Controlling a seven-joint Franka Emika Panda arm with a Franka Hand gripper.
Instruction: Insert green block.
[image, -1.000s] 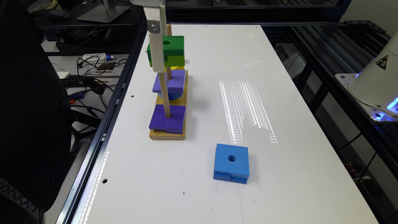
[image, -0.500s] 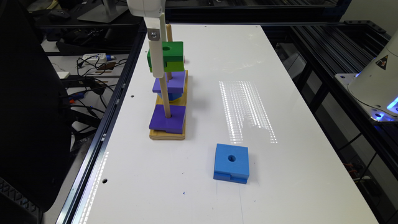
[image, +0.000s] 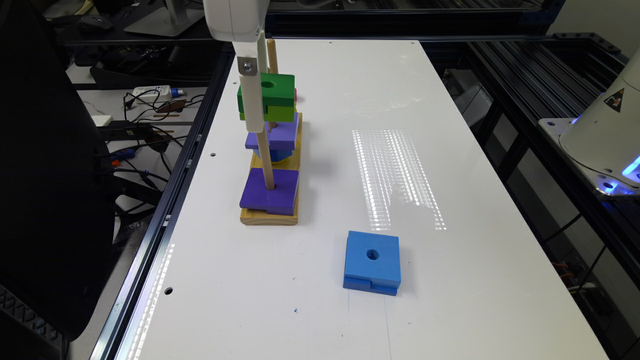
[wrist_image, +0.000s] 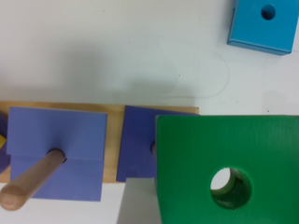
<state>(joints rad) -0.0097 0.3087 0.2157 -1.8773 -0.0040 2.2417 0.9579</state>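
— While the gripper (image: 256, 102) is hanging over the wooden base (image: 270, 218), what is it clasping?
— It is gripping the green block (image: 267, 97), held above the purple block (image: 272, 135) on the front peg.

Peg base (image: 269, 216) rested on tabletop (image: 450, 300), toward exterior view's left. Nearest square block (image: 270, 189) sat threaded on front peg (image: 265, 160); second square block (image: 273, 136) sat behind it on the base. Green block (image: 267, 97) was held above the nearest block, clear of the base, by hand (image: 252, 100) reaching down from above. Holed block (image: 372, 262) lay loose on tabletop, nearer the camera and toward exterior view's right, well apart from base.
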